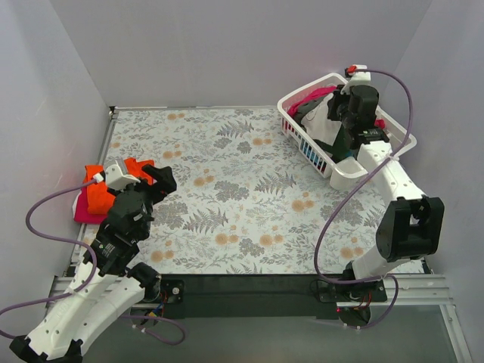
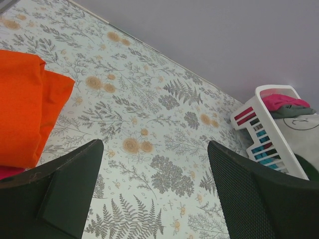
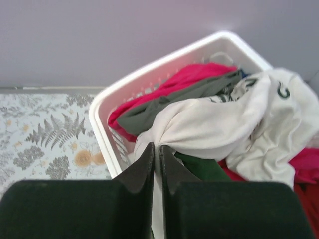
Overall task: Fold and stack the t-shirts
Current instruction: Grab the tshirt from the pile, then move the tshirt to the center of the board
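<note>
Table cover point(image 1: 227, 189): grey floral, I see it spread wall to wall
Left edge: magenta t-shirt point(image 1: 82, 215) on the cover, folded orange t-shirt point(image 1: 98, 195) atop it
Far right corner: white slatted basket point(image 1: 306, 149)

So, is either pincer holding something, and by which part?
The right pincer pinches a bunched fold of the cream-white shirt, over the basket. The left pincer is open, empty.

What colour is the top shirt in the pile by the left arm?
Orange. The shirt shows best in the left wrist view.
</note>
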Robot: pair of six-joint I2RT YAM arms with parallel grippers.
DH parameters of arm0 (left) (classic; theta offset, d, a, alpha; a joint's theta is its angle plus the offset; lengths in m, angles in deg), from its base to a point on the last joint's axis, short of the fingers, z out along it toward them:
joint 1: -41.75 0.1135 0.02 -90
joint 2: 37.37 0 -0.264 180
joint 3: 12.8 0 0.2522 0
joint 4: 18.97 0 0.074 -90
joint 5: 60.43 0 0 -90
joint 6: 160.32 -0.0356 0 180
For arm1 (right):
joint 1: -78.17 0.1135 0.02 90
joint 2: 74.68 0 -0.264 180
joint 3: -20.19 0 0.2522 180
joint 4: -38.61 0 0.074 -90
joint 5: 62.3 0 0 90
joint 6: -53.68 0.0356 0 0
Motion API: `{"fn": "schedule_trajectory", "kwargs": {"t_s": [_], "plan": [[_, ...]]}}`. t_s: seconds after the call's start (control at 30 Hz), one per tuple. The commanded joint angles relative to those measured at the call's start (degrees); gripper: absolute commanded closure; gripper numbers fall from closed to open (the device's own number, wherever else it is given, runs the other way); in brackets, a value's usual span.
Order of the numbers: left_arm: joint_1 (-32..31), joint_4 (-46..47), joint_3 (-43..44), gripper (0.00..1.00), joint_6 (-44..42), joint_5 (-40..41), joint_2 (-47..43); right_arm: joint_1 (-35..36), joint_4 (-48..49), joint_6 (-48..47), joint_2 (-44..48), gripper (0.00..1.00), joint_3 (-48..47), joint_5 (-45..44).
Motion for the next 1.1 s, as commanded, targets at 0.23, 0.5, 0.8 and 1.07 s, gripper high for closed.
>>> {"fn": "schedule_trajectory", "kwargs": {"t_s": [0.23,0.5,0.8,1.07], "plan": [[-1.72,-1.73,-0.38,0.21,0.41,2.78,-1.23,3.77,5.40,-6.38,8.43,0.99,-9.40,-6.44],[-3.04,-2.26,-0.12,0.20,0.41,2.70,-1.15,8.88,5.31,-10.87,15.11,0.99,-12.82,-10.31],[-4.10,-2.17,0.58,0.21,-0.03,1.82,-1.06,18.19,4.69,-13.67,21.79,0.99,-15.99,-5.04],[-4.80,-2.44,1.11,0.20,-0.11,0.67,-1.23,31.54,3.99,-17.81,22.41,0.99,-20.21,-5.82]]}}
